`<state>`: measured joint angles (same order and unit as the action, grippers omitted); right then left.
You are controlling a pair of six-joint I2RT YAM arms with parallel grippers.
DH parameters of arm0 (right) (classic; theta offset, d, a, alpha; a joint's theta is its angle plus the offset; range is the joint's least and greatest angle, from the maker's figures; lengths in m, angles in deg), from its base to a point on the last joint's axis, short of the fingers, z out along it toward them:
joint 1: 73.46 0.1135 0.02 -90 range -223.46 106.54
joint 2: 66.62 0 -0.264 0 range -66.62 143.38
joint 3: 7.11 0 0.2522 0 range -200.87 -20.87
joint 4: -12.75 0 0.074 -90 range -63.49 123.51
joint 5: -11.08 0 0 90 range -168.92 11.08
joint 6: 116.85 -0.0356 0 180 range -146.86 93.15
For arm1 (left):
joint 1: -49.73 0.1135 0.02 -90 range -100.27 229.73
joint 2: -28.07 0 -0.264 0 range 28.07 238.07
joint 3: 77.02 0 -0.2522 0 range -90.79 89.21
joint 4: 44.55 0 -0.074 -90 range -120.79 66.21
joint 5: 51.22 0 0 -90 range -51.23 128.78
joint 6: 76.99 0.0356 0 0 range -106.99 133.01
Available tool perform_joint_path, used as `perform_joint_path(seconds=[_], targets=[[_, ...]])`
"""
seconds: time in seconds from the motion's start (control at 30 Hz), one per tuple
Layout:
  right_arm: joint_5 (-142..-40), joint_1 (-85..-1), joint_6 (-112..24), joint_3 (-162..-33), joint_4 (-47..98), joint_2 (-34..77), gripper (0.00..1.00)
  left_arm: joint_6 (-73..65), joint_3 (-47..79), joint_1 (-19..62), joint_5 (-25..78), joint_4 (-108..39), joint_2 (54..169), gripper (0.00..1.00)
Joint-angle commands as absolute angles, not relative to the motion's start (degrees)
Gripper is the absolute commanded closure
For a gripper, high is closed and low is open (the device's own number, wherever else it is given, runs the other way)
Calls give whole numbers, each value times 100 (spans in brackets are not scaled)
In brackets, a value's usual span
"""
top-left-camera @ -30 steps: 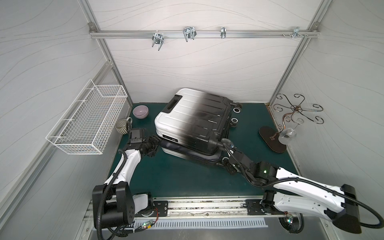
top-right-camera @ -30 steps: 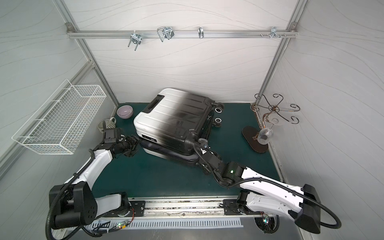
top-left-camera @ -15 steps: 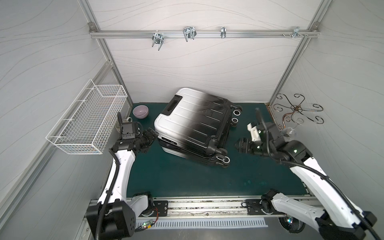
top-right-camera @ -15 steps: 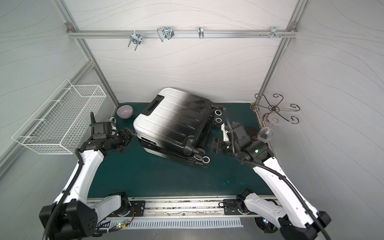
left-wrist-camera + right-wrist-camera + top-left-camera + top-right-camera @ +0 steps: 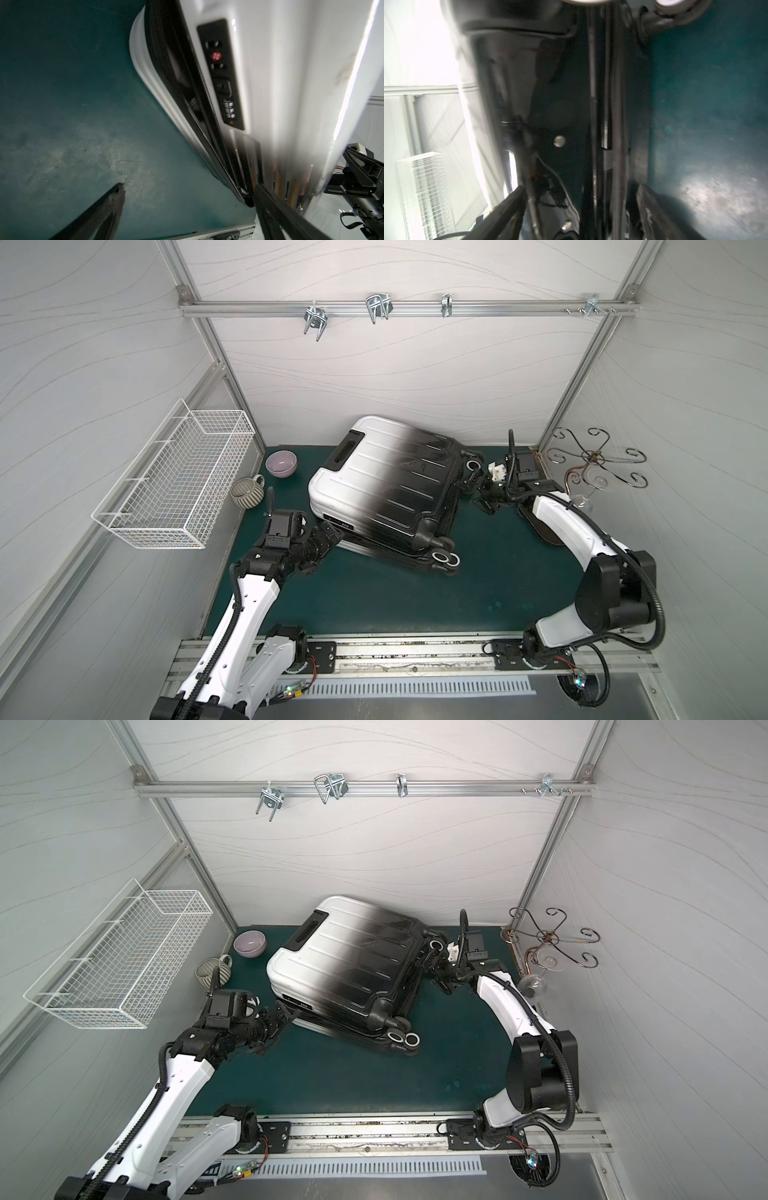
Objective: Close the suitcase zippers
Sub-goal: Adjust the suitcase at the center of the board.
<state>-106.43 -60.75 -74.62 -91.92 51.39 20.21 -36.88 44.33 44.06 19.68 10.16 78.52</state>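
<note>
The suitcase (image 5: 374, 485) lies flat on the green mat in both top views, its white-to-black upper shell resting slightly askew on the lower one. My left gripper (image 5: 328, 537) stands open at the near-left side, by the black lock panel (image 5: 220, 72). The black zippers' track (image 5: 187, 99) runs along a gaping seam there, and I cannot make out a pull. My right gripper (image 5: 476, 494) is open at the wheel end, its fingers (image 5: 648, 203) straddling the track (image 5: 614, 104) without gripping it.
A white wire basket (image 5: 178, 485) hangs on the left wall. A purple bowl (image 5: 281, 463) and a striped mug (image 5: 247, 493) sit at the back left. A metal hook stand (image 5: 594, 460) with a glass (image 5: 584, 502) stands at the right.
My right arm has swung from the suitcase's front edge round to its wheel end. My left gripper has shifted along the near-left side. Both grippers have opened wider.
</note>
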Motion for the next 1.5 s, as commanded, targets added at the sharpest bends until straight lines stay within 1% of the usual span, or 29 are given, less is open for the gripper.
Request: perform_joint_path(seconds=[0.0,0.03,0.13,0.2,0.23,0.33,0.37,0.5,0.57,0.7,0.77,0.83,0.87,0.93,1.0,1.13,1.17,1.23,1.3,1.4,1.47], targets=[[-10996,-5751,-7223,-9485,5237,1998,9,-3660,3935,4449,2080,288,8013,1],[-11077,-5638,-7005,-9400,5355,1956,9,-3617,3861,4475,2040,223,8112,1],[-11418,-5339,-5685,-9036,5938,1747,5,-3458,3620,4551,1856,141,8498,1],[-11241,-5212,-4761,-8836,6528,1589,2,-3451,3591,4560,1802,-28,8702,1],[-11160,-5162,-4515,-8724,6698,1511,1,-3490,3604,4560,1764,-193,8771,1],[-11497,-4957,-4292,-8365,6555,1120,1,-3574,3560,4560,1708,-609,9136,1],[-11453,-4821,-4236,-8308,6551,1058,1,-3566,3482,4560,1702,-705,9280,1],[-11253,-4147,-3670,-8412,7103,1300,1,-3458,3040,4560,1729,-1025,9943,1],[-11262,-3861,-3606,-8486,7109,1415,2,-3417,2793,4560,1681,-1161,10313,1],[-11538,-3300,-3941,-8989,6772,1768,13,-3232,1867,4560,1480,-1116,11207,1],[-11808,-2920,-4168,-9428,6553,2040,20,-2940,1128,4560,1452,-556,11560,1],[-11782,-2513,-4399,-9943,6381,2379,25,-2536,413,4551,1560,147,11754,1],[-11860,-2306,-4539,-10178,6227,2577,26,-2317,106,4555,1721,516,11783,1],[-11827,-1985,-4683,-10647,6205,3026,24,-1940,-273,4575,2135,1097,11736,1],[-11996,-1871,-4815,-10922,6194,3315,21,-1712,-330,4647,2582,1453,11525,1],[-12137,-2208,-4808,-10436,6313,2795,8,-1718,161,4971,2697,1474,10949,1],[-12080,-2311,-4593,-10412,6684,2623,4,-1672,181,4991,2787,1547,10864,1],[-11387,-2600,-4040,-10505,7715,2321,1,-1604,71,4969,2852,1683,10793,1],[-10712,-3256,-3851,-10557,8332,1953,1,-1600,-38,4797,2909,1792,10726,1],[-9962,-4604,-4115,-10640,8281,1435,1,-1652,92,4263,3282,1857,10507,1],[-9471,-5277,-4316,-10833,8047,1490,1,-1803,384,3855,3409,1795,10304,1]])
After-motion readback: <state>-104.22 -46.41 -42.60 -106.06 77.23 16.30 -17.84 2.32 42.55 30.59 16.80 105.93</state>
